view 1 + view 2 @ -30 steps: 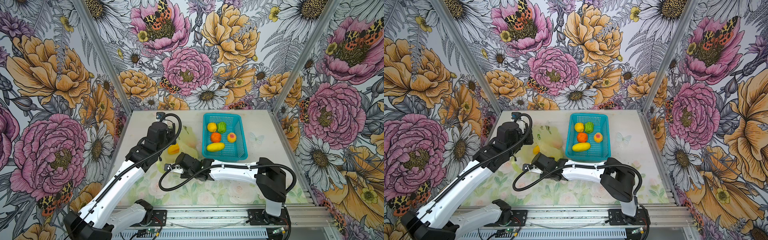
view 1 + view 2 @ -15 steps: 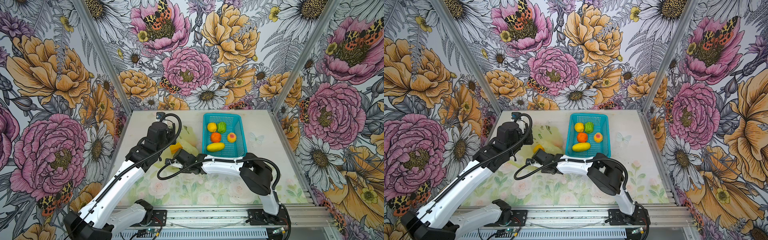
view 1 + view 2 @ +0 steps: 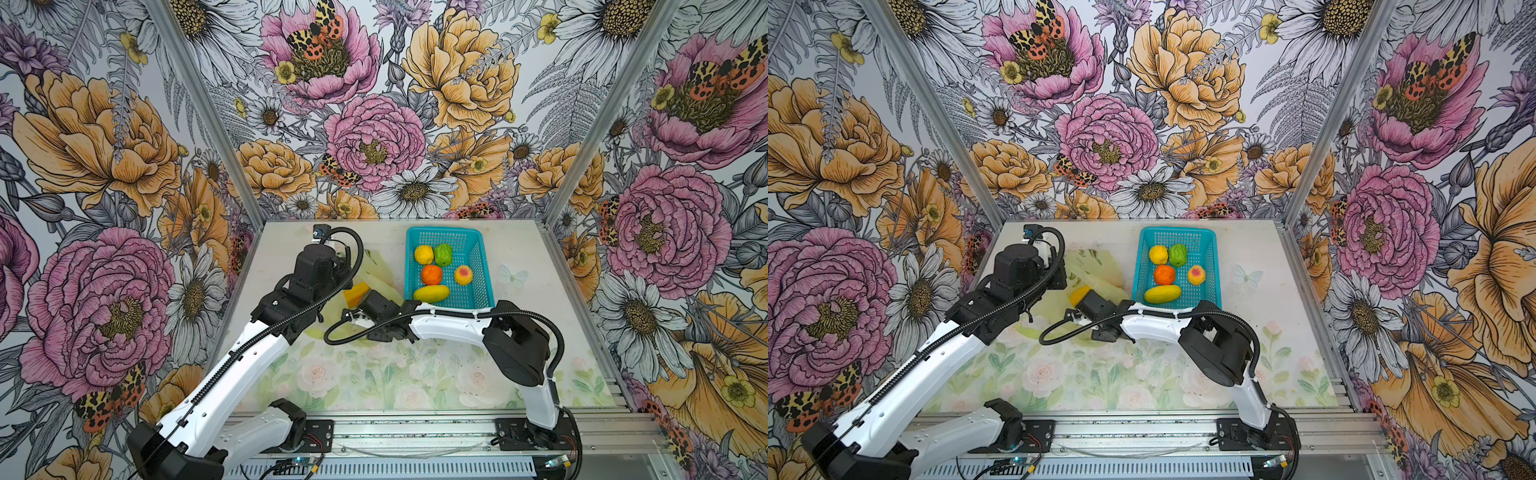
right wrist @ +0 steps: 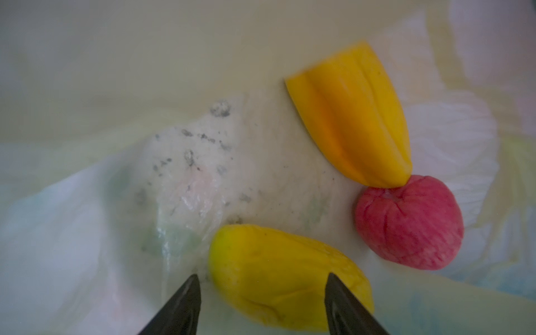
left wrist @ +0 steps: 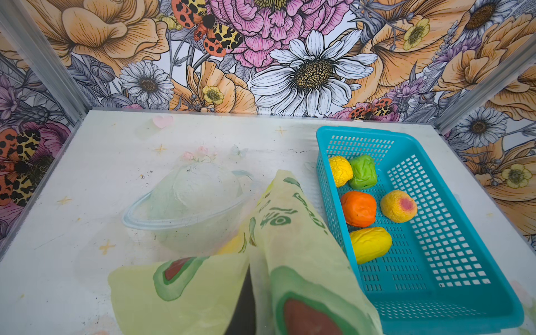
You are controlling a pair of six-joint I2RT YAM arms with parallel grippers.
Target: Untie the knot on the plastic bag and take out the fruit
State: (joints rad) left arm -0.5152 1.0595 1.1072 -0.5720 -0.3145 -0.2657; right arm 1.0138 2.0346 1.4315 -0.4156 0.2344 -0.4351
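The yellow-green plastic bag (image 3: 376, 272) (image 3: 1096, 266) lies left of the basket. My left gripper (image 5: 243, 301) is shut on it, and the printed film (image 5: 293, 232) drapes over both fingers. My right gripper (image 4: 261, 277) is open inside the bag. Its dark fingertips (image 4: 188, 293) stand either side of a yellow fruit (image 4: 284, 278) without closing on it. Beyond lie a long orange-yellow fruit (image 4: 353, 121) (image 3: 356, 294) and a pink-red round fruit (image 4: 409, 223), touching each other. The knot is out of view.
A turquoise perforated basket (image 3: 484, 266) (image 5: 330, 185) stands at the back right of the bag. It holds several fruits, among them a green one (image 3: 443, 254), an orange one (image 3: 432, 275) and a long yellow one (image 3: 431, 293). Flowered walls close three sides.
My right arm has swung back and left, pushing its gripper into the bag, and its jaws have opened. The left arm still holds the bag in the same place.
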